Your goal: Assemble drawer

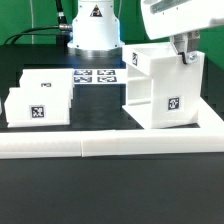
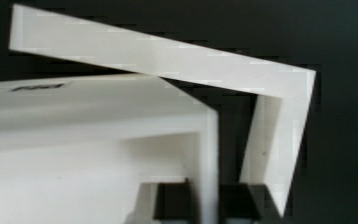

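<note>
One housing (image 1: 160, 88) was counted on the surface (image 1: 100, 116), along with two trays, a rear tray (image 1: 60, 82) and a front tray (image 1: 20, 110). One marker board (image 1: 100, 78) and one rail (image 1: 110, 147) were seen. One tag was made out on each tray and two on the housing. One arm (image 1: 172, 18) was seen, with two jaws.

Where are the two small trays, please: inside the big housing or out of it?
Out: both trays stand at the exterior view's left, apart from the housing.
</note>
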Robot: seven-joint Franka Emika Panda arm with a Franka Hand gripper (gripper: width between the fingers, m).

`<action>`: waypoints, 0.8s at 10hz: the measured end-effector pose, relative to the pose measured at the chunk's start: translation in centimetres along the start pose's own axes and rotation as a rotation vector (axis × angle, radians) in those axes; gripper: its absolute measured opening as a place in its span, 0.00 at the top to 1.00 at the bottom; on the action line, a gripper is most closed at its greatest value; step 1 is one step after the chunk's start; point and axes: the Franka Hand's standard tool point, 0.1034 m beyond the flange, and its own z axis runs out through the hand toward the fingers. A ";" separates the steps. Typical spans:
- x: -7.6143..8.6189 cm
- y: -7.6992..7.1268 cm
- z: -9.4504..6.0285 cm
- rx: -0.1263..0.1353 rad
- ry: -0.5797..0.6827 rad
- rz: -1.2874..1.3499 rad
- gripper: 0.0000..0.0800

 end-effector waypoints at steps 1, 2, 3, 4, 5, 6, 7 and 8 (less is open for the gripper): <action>0.0 -0.1 -0.2 0.005 -0.007 0.069 0.93; -0.1 0.0 -0.1 0.005 -0.011 0.097 0.93; -0.2 0.0 -0.1 0.005 -0.018 0.169 0.93; -0.1 0.1 -0.1 0.007 -0.023 0.228 0.93; -0.1 0.1 -0.1 0.007 -0.023 0.227 0.93; 0.0 0.1 0.0 0.006 -0.023 0.220 0.93; 0.2 -0.6 0.3 0.011 -0.022 0.223 0.93; 0.4 -1.6 0.5 0.023 -0.023 0.225 0.93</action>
